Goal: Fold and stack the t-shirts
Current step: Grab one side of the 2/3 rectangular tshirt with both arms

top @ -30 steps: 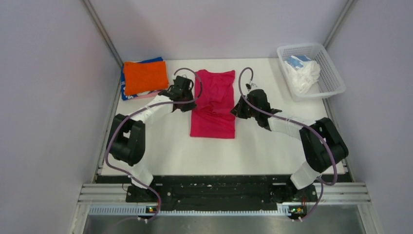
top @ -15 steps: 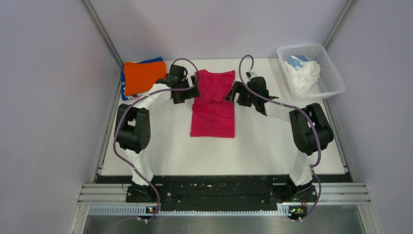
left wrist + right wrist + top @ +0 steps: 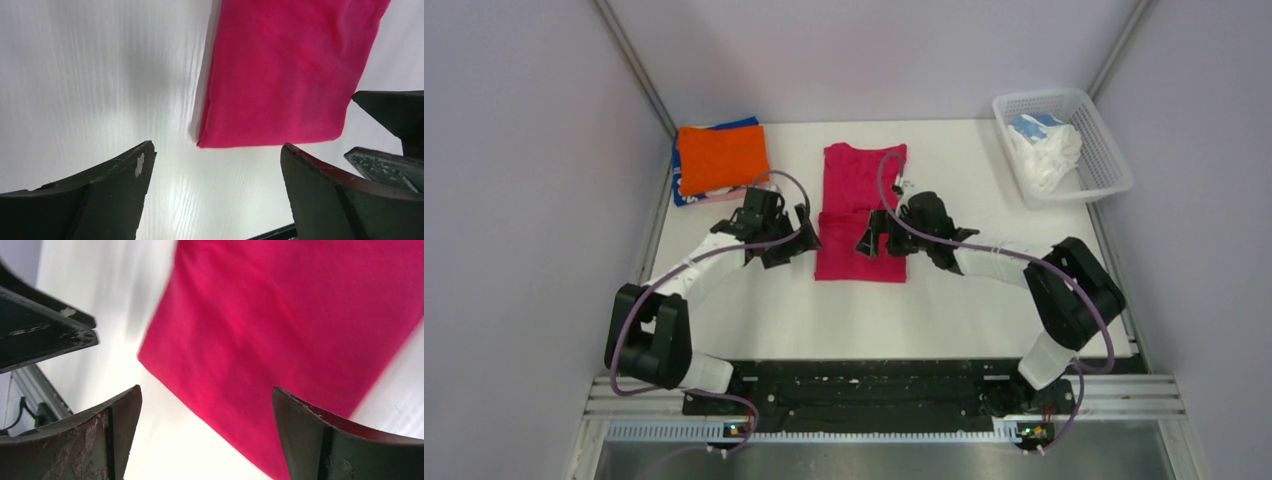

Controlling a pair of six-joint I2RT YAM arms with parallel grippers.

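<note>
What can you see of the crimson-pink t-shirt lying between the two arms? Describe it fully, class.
The crimson-pink t-shirt is plain, soft-looking cloth, folded lengthwise into a narrow strip with no sleeves sticking out. It lies flat on the white table, its long side running away from the arms. The left claw, open, sits just beside its left edge, near the closer corner. The right claw, also open, hangs over its right part. Neither grips it, and the right one does not touch the cloth.
</note>
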